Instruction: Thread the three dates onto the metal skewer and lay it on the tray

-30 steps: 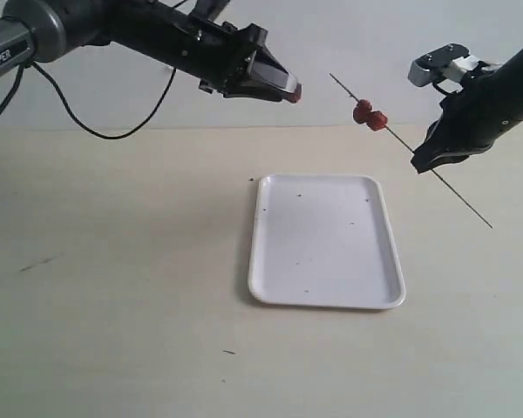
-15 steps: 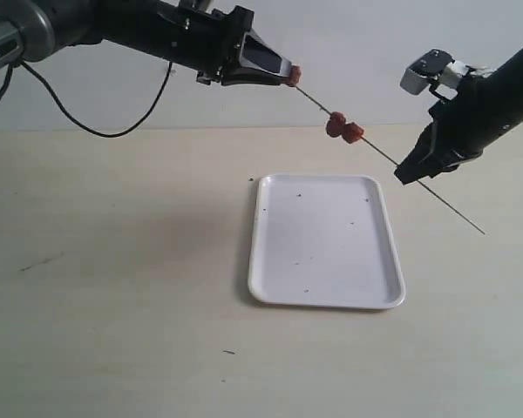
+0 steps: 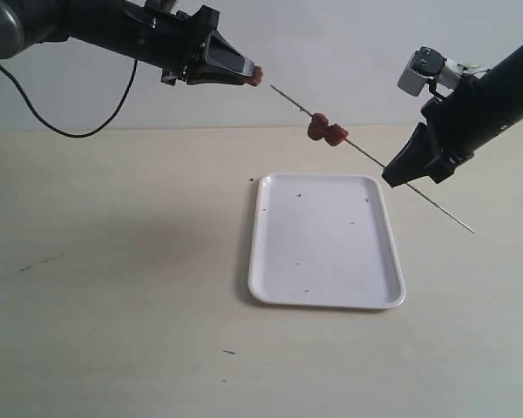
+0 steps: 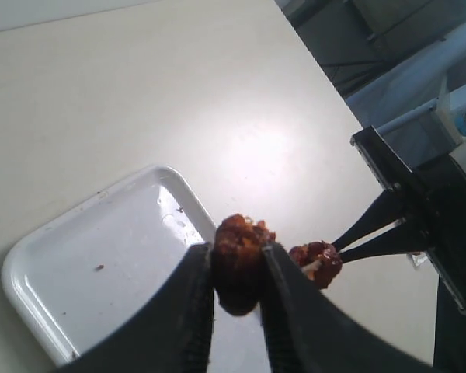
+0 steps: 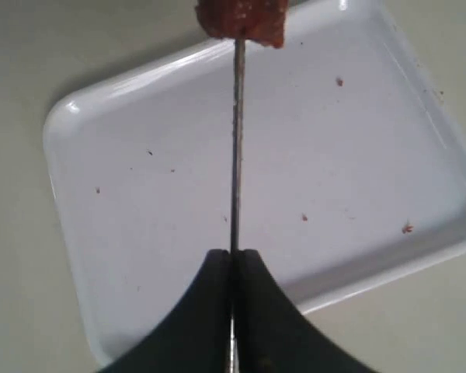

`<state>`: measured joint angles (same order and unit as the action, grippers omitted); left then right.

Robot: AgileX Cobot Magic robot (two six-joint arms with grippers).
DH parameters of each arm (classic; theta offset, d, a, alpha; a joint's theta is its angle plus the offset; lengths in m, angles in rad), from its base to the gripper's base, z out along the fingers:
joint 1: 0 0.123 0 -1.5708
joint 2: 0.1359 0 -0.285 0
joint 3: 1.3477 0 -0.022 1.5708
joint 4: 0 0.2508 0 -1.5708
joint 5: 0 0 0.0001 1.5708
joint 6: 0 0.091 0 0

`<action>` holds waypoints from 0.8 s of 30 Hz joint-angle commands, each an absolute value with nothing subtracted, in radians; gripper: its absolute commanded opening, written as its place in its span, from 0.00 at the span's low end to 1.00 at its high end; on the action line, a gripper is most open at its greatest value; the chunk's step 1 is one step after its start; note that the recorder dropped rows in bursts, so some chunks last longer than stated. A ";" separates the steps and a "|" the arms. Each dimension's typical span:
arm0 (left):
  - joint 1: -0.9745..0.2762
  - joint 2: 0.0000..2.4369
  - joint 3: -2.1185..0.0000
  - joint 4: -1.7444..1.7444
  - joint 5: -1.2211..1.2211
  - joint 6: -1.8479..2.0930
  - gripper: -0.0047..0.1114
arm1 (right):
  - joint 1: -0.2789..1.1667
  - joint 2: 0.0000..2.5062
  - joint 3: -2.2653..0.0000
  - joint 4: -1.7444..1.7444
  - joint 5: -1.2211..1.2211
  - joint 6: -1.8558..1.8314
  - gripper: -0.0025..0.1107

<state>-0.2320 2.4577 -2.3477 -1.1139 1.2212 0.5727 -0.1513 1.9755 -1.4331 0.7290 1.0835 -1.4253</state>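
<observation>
My right gripper is shut on the metal skewer, holding it slanted in the air above the white tray. Two dates sit side by side on the skewer. My left gripper is shut on the third date, just beyond the skewer's upper tip, with a small gap showing between them in the exterior view.
The tray rests on a pale tabletop and holds only a few dark specks. A black cable hangs from the left arm at the back left.
Both arms have shifted left together. The skewer with its two dates moved left and slightly lower, and the left gripper with the third date stays at the skewer's tip.
</observation>
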 commanded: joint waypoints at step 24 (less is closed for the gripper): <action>-0.264 2.453 -2.349 -1.131 1.221 0.568 0.23 | -0.152 1.969 -1.436 0.737 1.051 -1.372 0.02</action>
<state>-0.2549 2.4577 -2.3477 -1.1139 1.2212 0.5692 -0.1513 1.9755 -1.4331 0.7598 1.0608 -1.3963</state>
